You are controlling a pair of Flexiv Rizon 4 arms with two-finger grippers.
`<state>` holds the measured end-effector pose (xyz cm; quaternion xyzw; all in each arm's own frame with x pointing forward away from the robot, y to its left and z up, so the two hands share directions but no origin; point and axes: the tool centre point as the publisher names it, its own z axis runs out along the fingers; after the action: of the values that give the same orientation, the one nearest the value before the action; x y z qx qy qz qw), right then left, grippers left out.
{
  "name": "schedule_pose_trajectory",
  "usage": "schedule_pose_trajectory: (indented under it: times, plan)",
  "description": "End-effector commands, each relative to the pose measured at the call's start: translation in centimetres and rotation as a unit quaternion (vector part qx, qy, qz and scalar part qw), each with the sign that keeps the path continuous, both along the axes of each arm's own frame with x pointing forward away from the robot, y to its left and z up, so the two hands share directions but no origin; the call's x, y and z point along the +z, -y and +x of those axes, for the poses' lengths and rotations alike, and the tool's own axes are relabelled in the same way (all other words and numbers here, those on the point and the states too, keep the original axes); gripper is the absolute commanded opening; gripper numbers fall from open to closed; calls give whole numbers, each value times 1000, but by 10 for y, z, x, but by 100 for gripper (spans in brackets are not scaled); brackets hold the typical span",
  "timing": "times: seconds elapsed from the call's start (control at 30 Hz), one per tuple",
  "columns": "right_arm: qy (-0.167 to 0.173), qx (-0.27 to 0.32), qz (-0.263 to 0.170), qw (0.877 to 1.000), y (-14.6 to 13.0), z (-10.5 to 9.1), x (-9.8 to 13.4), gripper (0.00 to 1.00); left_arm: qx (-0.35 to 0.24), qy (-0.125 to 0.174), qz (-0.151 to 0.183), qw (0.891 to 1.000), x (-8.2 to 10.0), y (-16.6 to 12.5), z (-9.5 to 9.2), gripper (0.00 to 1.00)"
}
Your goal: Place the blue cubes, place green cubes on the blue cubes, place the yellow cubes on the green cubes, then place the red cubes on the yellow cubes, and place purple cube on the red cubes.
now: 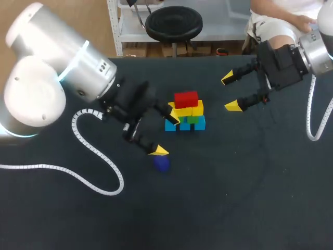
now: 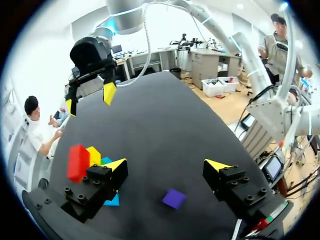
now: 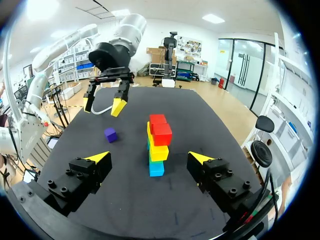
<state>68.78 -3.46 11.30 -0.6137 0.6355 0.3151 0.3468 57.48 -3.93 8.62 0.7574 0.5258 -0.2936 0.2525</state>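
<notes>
1. The right gripper (image 3: pixel 150 157) hangs above the black table (image 3: pixel 215 120), its fingers wide apart and touching nothing.
2. Just ahead of it stands a stack: blue cubes (image 3: pixel 156 169) at the base, yellow cubes (image 3: pixel 159 152) above, 2 red cubes (image 3: pixel 162 134) on top.
3. The purple cube (image 3: pixel 110 134) lies alone beside the stack, near the left gripper (image 3: pixel 104 103), whose fingers are spread.

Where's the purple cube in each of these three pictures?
Head view: purple cube by one fingertip of the left claw, near the cube stack.
Left wrist view: cube on the table, between that claw's open fingers.
Right wrist view: cube beside the stack, near the left claw.
Shared landmark: the red-topped stack.
</notes>
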Motion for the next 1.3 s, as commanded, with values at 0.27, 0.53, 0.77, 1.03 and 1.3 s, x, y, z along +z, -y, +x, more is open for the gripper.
schedule_pose_trajectory:
  times: [0.27, 0.53, 0.77, 1.03, 1.3]
  plan:
    - [1, 0, 1, 1000, 0, -1, 0, 100, -44, -22, 36, 998, -22, -11, -24, 100]
    - [1, 0, 1, 1000, 0, -1, 0, 100, -51, -42, 41, 997, -42, -28, -35, 100]
    - [1, 0, 1, 1000, 0, -1, 0, 100, -79, -42, 32, 995, -51, -36, -9, 92]
    - [1, 0, 1, 1000, 0, -1, 0, 100, -90, -67, 46, 993, -58, -25, 9, 100]
    - [1, 0, 1, 1000, 0, -1, 0, 100, -73, -77, 41, 993, -60, -23, 11, 100]
